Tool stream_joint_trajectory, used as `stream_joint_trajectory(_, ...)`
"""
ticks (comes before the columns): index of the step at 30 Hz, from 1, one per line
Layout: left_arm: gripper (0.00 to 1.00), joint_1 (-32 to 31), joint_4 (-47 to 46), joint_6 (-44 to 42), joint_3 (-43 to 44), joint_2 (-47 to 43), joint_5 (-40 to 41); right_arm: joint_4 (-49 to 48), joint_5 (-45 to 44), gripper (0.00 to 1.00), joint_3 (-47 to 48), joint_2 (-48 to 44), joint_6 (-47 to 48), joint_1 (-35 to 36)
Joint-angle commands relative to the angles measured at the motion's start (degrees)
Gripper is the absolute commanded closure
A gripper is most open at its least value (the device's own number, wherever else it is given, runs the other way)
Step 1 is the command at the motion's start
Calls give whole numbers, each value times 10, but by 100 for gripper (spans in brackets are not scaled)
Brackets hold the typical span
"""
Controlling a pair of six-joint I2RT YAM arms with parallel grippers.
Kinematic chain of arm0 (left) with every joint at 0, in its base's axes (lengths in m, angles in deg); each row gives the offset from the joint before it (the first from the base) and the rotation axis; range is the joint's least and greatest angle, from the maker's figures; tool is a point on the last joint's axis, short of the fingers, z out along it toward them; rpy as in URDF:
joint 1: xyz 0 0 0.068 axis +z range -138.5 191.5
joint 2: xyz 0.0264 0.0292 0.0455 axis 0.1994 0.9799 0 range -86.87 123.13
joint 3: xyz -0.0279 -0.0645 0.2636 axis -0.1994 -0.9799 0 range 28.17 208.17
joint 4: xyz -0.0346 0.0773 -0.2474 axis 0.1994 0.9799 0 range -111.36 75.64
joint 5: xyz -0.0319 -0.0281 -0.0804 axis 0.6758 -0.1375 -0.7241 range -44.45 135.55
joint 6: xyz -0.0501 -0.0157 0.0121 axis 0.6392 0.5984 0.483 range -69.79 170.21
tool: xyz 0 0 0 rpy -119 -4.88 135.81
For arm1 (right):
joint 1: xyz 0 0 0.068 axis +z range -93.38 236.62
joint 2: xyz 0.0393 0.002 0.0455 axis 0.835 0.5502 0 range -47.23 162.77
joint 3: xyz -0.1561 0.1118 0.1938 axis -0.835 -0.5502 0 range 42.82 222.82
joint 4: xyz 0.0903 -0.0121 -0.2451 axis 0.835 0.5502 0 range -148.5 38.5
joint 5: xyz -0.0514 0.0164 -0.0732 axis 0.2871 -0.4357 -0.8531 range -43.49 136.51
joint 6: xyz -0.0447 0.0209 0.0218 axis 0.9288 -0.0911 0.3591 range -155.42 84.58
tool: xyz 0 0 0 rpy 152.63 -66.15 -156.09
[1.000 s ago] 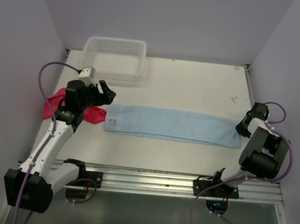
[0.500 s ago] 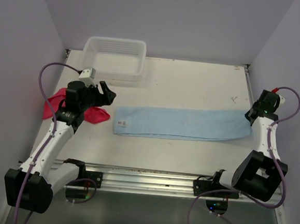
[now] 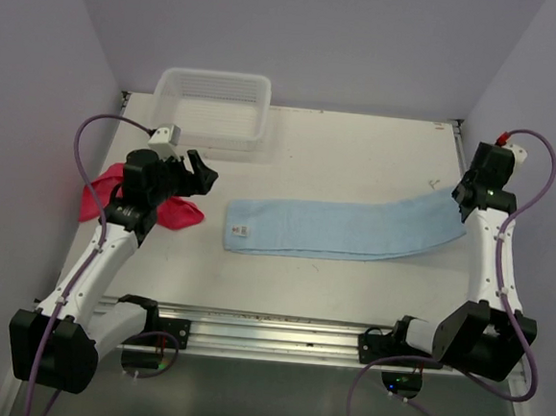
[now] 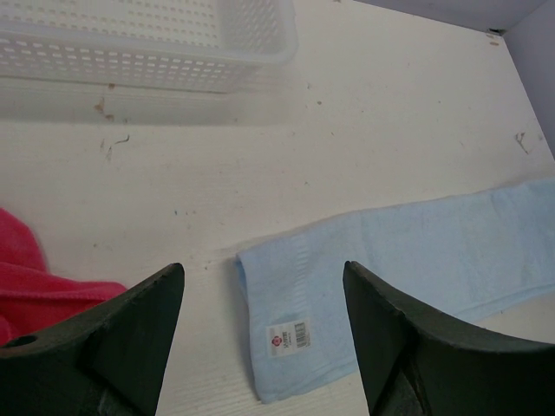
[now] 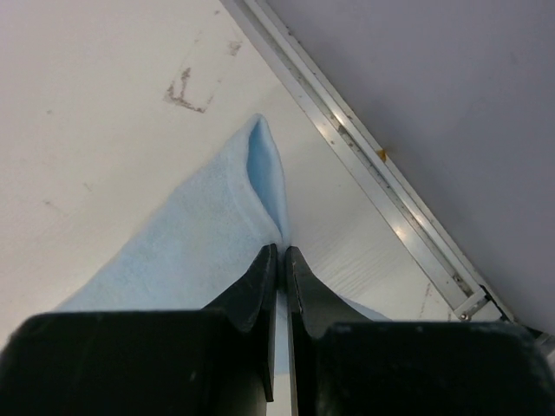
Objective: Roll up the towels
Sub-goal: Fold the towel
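Note:
A long, folded light blue towel (image 3: 344, 229) lies across the middle of the table, its labelled left end (image 4: 299, 334) below my left wrist camera. Its right end is lifted off the table, pinched in my right gripper (image 3: 459, 205), which is shut on the blue cloth (image 5: 217, 234) close to the right rail. My left gripper (image 3: 196, 168) hovers open above the towel's left end, with nothing between its fingers (image 4: 113, 338). The pinkish-red towel (image 3: 167, 211) lies crumpled at the left, partly under the left arm, and shows at the corner of the left wrist view (image 4: 35, 286).
A clear plastic basket (image 3: 212, 106) stands at the back left (image 4: 147, 39). A metal rail (image 5: 381, 165) edges the table on the right, by the wall. Another rail (image 3: 278, 328) runs along the near edge between the arm bases.
My right gripper has moved back and to the right with the blue towel's end, dragging the whole towel rightwards and lifting that end. The left arm has barely moved.

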Motion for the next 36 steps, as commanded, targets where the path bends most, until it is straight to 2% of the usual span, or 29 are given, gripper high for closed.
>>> stream_joint_trajectory(1,23,-5,-32,-29,-16,-7,17,16,44,100,44,-24,5,26)
stream_joint_trajectory(5,23,-6,-18,-39,-3,-14,35,30,75,100,53,-24,-10,94)
stream_joint_trajectory(7,22,-6,-16,-45,-3,-20,37,24,107,100,45,-24,-30,106)
stream_joint_trajectory(16,21,-6,-4,-52,-6,-39,40,31,121,100,49,15,-80,230)
stream_joint_trajectory(23,21,-6,1,-53,-5,-41,35,51,102,100,110,82,-110,354)
stream_joint_trajectory(36,20,-6,2,-53,-7,-37,26,62,103,100,269,225,-208,498)
